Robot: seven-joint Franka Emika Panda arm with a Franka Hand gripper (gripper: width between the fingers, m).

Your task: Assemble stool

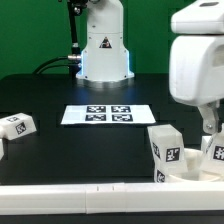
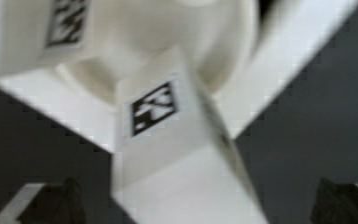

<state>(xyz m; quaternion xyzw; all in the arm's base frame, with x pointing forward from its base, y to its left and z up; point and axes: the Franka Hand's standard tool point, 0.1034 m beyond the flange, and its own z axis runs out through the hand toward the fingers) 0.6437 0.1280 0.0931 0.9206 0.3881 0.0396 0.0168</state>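
Pincer (image 2: 190, 203) stood wide open, gripping nothing. In the wrist view its 2 dark fingertips (image 2: 48, 201) showed on either side of a tagged white leg (image 2: 172, 130), and dark table was visible between each tip and the leg, so nothing touched. I judged that straddle deliberate: it lined the leg up between the jaws, ready for a grasp or a twist.

In the lower right of the exterior view the stool sat as a cluster. The seat (image 1: 188, 174) lay low on the black table (image 1: 70, 150) and 2 upright legs rose from it, 1 toward the exterior view's left (image 1: 165, 147) and 1 at the frame's right edge (image 1: 216, 152). The wrist hung directly over them. Which of the 2 filled the wrist view could not be told, nor whether either was fully home in its socket.

1 loose leg (image 1: 17, 126) lay at the middle left edge of the frame, well apart from the seat, probably kept there until needed. The marker board (image 1: 108, 114) lay flat at the centre, in front of the arm's base (image 1: 103, 50)
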